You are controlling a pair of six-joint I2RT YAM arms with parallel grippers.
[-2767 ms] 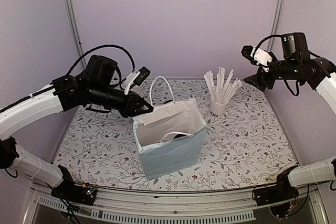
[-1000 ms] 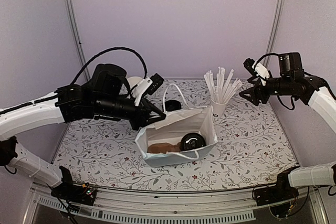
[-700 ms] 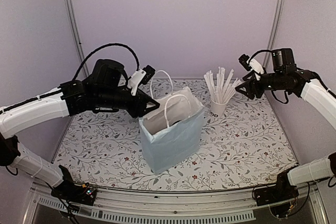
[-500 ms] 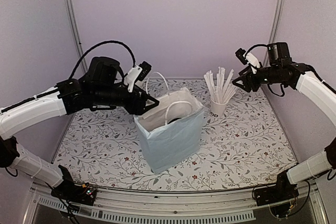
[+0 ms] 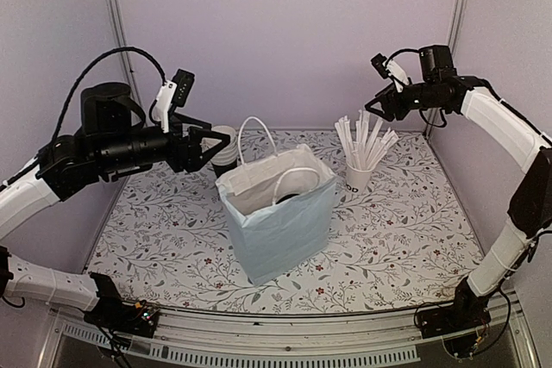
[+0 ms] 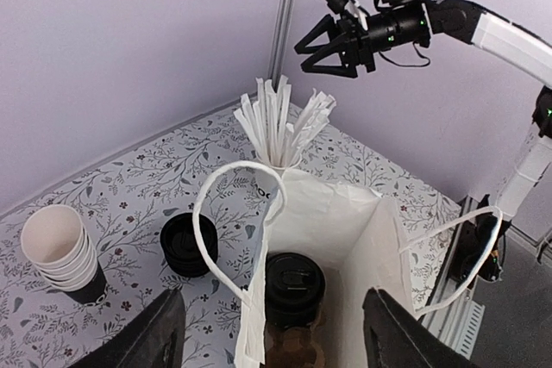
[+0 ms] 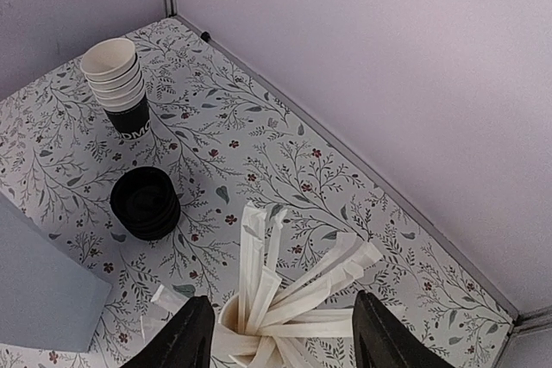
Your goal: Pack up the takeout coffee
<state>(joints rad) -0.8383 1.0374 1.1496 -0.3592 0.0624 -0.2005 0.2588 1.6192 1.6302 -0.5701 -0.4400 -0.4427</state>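
Withdrew left gripper (image 5: 211,148) from paper bag (image 5: 280,221) toward 10 o'clock, spread and empty; moved right gripper (image 5: 376,109), also spread, over straws (image 5: 366,140) at 2 o'clock. Kept lidded takeout coffee (image 6: 295,277) inside bag, centre worktop (image 5: 414,239). Risked toppling unsupported bag if brushed.

Robot lab booth, plain walls (image 5: 285,32), patterned table (image 5: 414,230)

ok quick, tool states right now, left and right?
Left tool: open, holding nothing.
Right tool: open, holding nothing.
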